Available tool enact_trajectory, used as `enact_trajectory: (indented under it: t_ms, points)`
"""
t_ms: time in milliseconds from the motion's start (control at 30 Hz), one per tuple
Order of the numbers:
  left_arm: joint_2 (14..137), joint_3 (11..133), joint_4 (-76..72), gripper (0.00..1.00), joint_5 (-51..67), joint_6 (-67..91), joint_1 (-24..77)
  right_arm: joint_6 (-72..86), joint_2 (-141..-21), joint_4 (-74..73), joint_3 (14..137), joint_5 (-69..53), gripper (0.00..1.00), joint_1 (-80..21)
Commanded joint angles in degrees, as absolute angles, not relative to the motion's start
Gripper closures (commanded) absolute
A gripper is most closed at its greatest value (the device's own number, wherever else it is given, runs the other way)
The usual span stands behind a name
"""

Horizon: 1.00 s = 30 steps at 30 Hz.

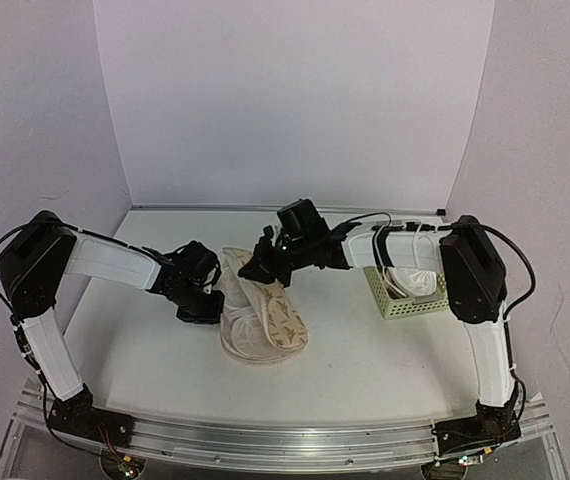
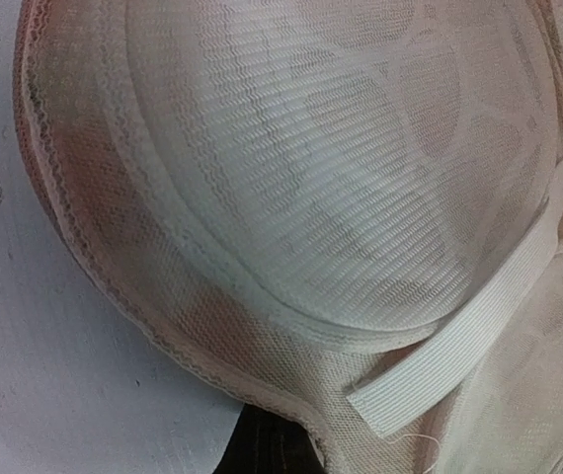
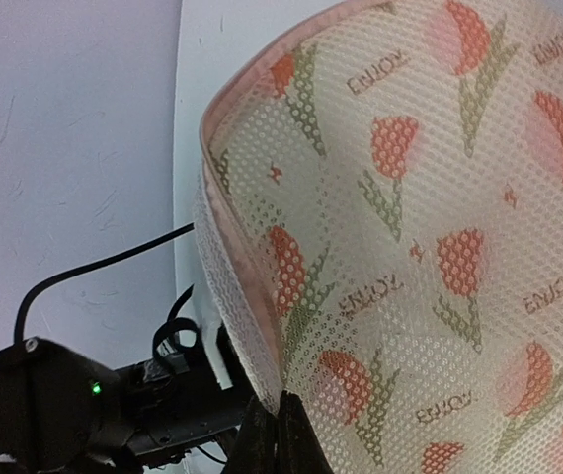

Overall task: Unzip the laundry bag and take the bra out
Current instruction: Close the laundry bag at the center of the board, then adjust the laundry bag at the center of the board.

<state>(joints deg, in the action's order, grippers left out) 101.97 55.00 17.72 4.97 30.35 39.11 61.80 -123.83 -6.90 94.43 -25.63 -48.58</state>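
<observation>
Left hand [image 1: 208, 303] and right hand [image 3: 280, 427] pinched shut on the laundry bag [image 1: 265, 322]: treat as limp, light mesh, gripping the firmer rim at the fingertips.

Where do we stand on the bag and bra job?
Done: the laundry bag looks at least partly unzipped, its printed flap raised. In hand: the right hand pinches the pink rim; the left hand is shut at the bag's left edge. Left: no bra is clearly out; white mesh fills the left wrist view.

Beige laundry bag [image 3: 440, 247] with orange-red tulip print and pink edging, pale-green basket [image 1: 400, 305], white table [image 1: 365, 360]
</observation>
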Motion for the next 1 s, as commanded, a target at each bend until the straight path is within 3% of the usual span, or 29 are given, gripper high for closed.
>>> enact_trajectory:
  t_ms: [0,167,567,967]
  points:
    - [102.3,53.8,16.06,1.0,6.24,31.5,39.55,67.7,-125.65,1.46,93.93,-26.32,1.0,-49.04]
    - [101.29,53.12,15.02,1.0,6.15,31.71,39.57,70.51,-127.71,4.54,92.4,-26.46,0.98,-49.12]
    - [102.87,54.04,14.5,1.0,7.58,31.07,39.55,68.69,-125.86,4.69,89.98,-24.94,0.56,-49.14]
    - [105.83,58.33,15.36,1.0,8.83,27.96,39.55,55.78,-110.72,-2.22,78.35,-16.14,0.49,-43.56]
